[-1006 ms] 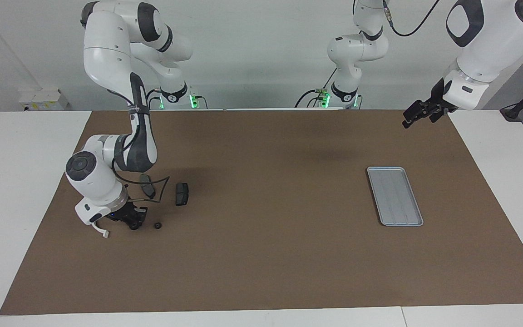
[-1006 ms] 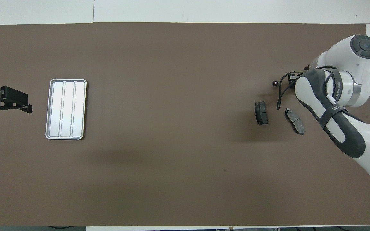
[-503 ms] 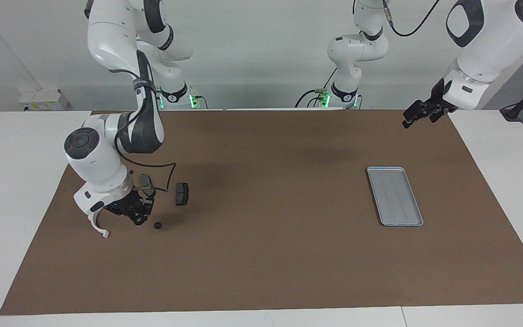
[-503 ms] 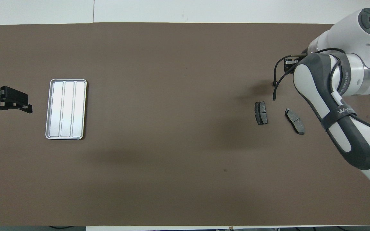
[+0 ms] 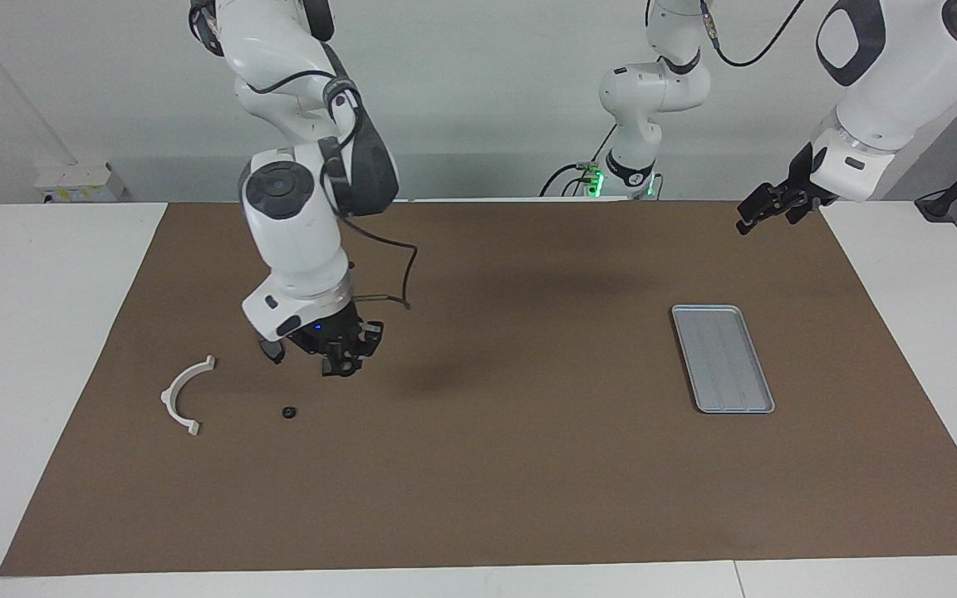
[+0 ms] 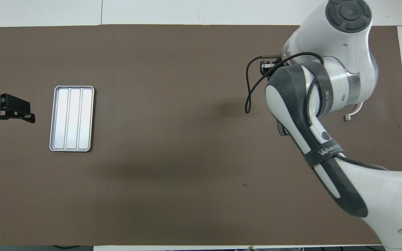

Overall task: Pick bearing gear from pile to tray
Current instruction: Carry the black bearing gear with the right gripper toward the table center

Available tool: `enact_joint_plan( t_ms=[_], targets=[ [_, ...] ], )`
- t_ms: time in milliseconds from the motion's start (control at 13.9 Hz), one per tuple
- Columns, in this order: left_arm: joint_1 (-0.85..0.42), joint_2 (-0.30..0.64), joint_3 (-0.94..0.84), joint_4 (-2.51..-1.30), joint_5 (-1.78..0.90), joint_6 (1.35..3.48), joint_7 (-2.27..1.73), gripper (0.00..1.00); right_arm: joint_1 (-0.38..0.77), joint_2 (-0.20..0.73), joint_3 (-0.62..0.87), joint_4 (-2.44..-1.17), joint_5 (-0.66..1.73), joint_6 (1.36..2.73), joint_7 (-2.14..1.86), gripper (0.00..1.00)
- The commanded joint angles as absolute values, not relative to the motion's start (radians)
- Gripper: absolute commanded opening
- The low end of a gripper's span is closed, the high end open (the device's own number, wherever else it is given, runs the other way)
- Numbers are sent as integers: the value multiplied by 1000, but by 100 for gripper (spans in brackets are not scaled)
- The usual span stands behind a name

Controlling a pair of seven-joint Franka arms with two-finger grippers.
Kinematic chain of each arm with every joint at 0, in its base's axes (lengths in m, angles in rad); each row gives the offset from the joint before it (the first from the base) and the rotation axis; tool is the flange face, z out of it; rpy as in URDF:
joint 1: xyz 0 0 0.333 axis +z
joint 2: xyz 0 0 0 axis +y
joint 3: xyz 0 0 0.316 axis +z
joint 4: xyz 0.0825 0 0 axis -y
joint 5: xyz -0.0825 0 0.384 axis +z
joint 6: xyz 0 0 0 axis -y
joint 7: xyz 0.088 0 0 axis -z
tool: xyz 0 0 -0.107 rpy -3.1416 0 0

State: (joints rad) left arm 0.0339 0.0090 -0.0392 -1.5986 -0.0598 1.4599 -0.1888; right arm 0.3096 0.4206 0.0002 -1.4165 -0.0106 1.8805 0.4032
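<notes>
My right gripper (image 5: 342,364) hangs above the mat over the pile, its fingertips shut on a small dark piece that I take for a bearing gear. From overhead the arm covers nearly all of the gripper. The pile lies at the right arm's end of the table. It holds a white curved arc (image 5: 182,395) (image 6: 353,113), a small black ring (image 5: 288,412), and a dark brake pad (image 5: 272,351) half hidden by the gripper. The grey-blue tray (image 5: 723,359) (image 6: 72,118) lies bare at the left arm's end. My left gripper (image 5: 765,218) (image 6: 30,113) waits open beside the tray.
A brown mat (image 5: 495,465) covers most of the white table. A black cable (image 5: 395,278) loops off the right wrist. A sliver of a brake pad (image 6: 280,129) shows at the edge of the right arm from overhead.
The right arm has risen from the mat beside the white arc and swung toward the table's middle, uncovering the arc. The ring it stood over is still on the mat. The left arm has not moved.
</notes>
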Motion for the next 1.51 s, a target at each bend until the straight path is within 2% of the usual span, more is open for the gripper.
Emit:
enact_joint_plan(
  t_ms=[0, 216, 431, 862, 1438],
  targets=[
    [34, -23, -40, -1637, -48, 1483, -176, 100, 397, 433, 0, -1399, -9, 1885, 501, 1],
    [34, -23, -40, -1635, -48, 1483, -176, 100, 491, 446, 2, -1408, -9, 1904, 610, 1],
    [34, -23, -40, -1637, -48, 1482, -176, 100, 552, 472, 3, -1449, -9, 1986, 664, 3],
    [32, -23, -40, -1637, -48, 1483, -176, 100, 564, 509, 5, -1630, -9, 2219, 658, 7],
    [34, -23, -40, -1635, -48, 1485, -178, 100, 621, 535, 6, -1681, 6, 2282, 703, 10]
  ],
)
